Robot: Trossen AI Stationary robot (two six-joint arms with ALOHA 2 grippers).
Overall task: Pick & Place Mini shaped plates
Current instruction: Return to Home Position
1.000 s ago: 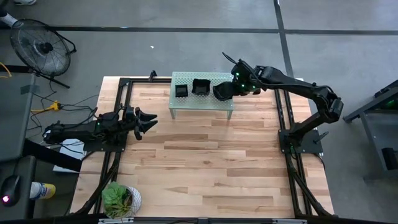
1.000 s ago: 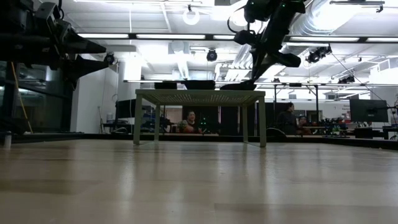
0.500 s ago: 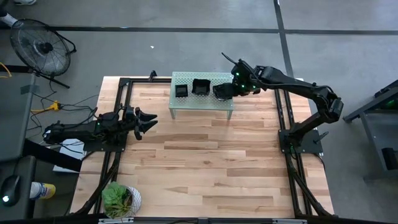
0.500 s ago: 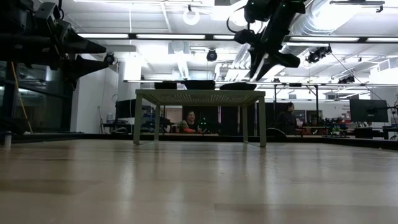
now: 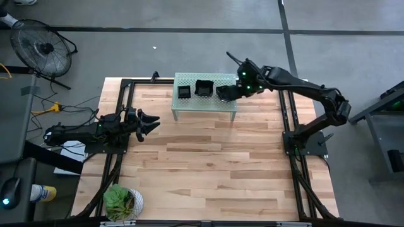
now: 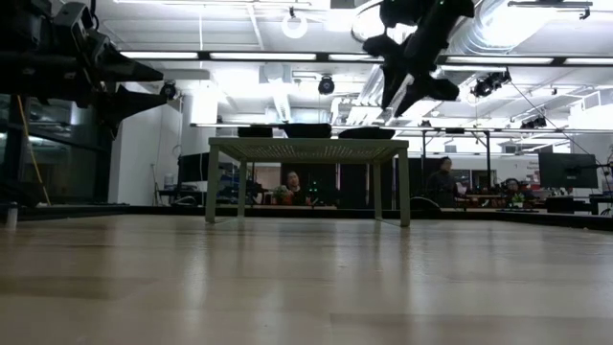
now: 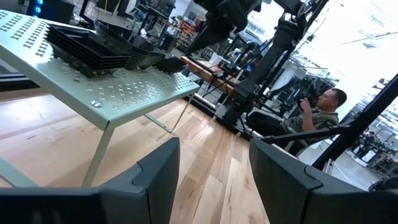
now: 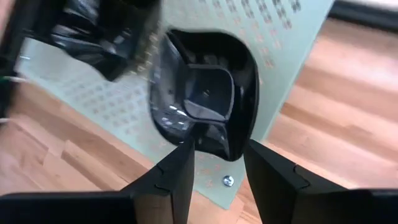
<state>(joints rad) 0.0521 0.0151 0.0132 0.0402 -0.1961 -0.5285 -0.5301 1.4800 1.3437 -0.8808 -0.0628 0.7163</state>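
Observation:
A pale green perforated shelf (image 5: 205, 106) stands at the table's far middle. On it rest three lots of glossy black mini shaped plates: a left stack (image 5: 184, 93), a middle stack (image 5: 204, 87) and a right plate (image 5: 223, 93). In the right wrist view that right plate (image 8: 208, 99) lies flat near the shelf's corner. My right gripper (image 6: 402, 103) hangs open just above it, clear of it, and its fingers frame it in that view (image 8: 217, 171). My left gripper (image 5: 153, 121) waits open over the table's left side, pointing level across the bare wood in front of the shelf (image 7: 124, 93).
A potted green plant (image 5: 121, 202) stands at the table's near left corner. Black frame rails (image 5: 123, 85) run along the table's edges. Bare wood (image 5: 208, 164) lies in front of the shelf. People sit in the room beyond (image 6: 292, 184).
My right gripper has opened and let go of the right plate, which now lies flat on the shelf's right end. The gripper has then risen a little above it. My left arm has kept still.

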